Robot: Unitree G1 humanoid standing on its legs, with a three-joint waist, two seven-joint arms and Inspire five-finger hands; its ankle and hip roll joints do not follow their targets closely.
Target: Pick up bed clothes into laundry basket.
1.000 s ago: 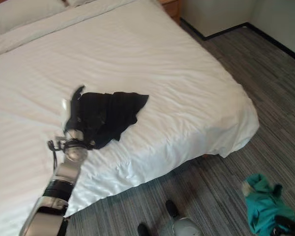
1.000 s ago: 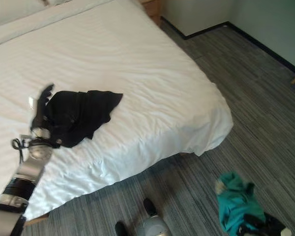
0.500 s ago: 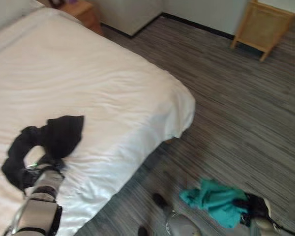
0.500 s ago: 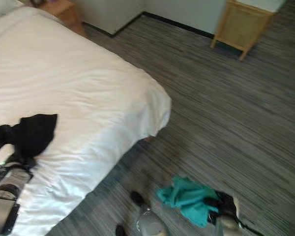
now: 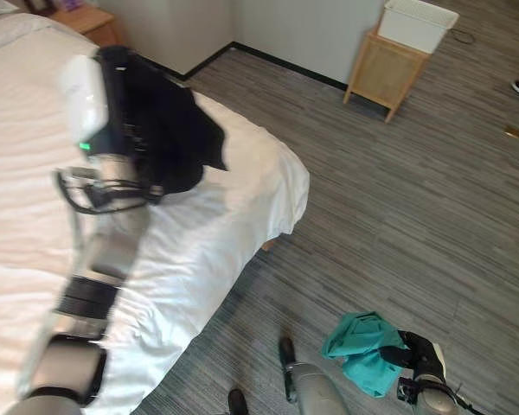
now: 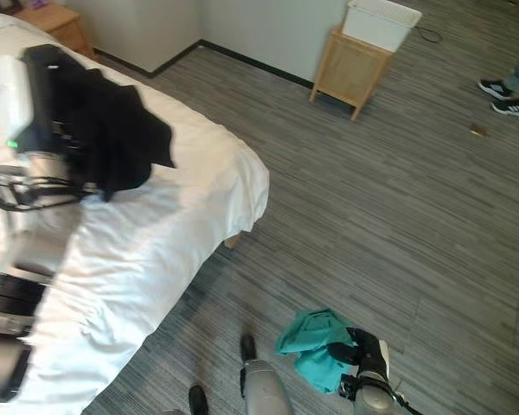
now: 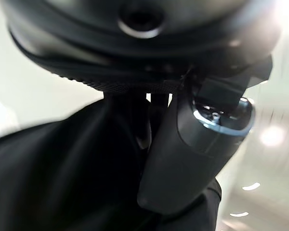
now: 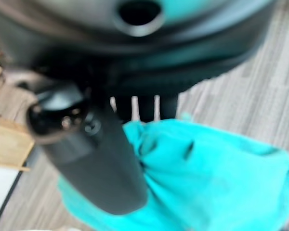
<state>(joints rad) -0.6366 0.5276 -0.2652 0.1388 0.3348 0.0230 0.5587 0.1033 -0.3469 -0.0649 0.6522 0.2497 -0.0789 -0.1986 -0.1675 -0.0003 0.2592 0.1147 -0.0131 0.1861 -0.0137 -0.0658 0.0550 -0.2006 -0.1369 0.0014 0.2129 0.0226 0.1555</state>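
My left hand (image 5: 119,143) is raised over the white bed (image 5: 199,251), shut on a black garment (image 5: 169,121) that hangs from it clear of the sheet. In the left wrist view the thumb (image 7: 192,154) presses into the black cloth (image 7: 62,168). Low over the floor at the lower right, my right hand (image 6: 368,359) is shut on a teal garment (image 6: 311,341); its thumb (image 8: 91,159) lies across the teal cloth (image 8: 207,178). A white basket (image 5: 418,22) sits on a small wooden stand (image 5: 381,73) by the far wall.
The bed's corner (image 5: 290,186) juts out over the grey striped floor (image 5: 415,199). A wooden nightstand (image 5: 86,17) stands by the bed's far side. A person's shoes (image 6: 502,95) show at the far right edge.
The camera has swung to the right, away from the bed. My left hand has closed on the black garment and lifted it off the sheet. The right hand still holds the teal garment.
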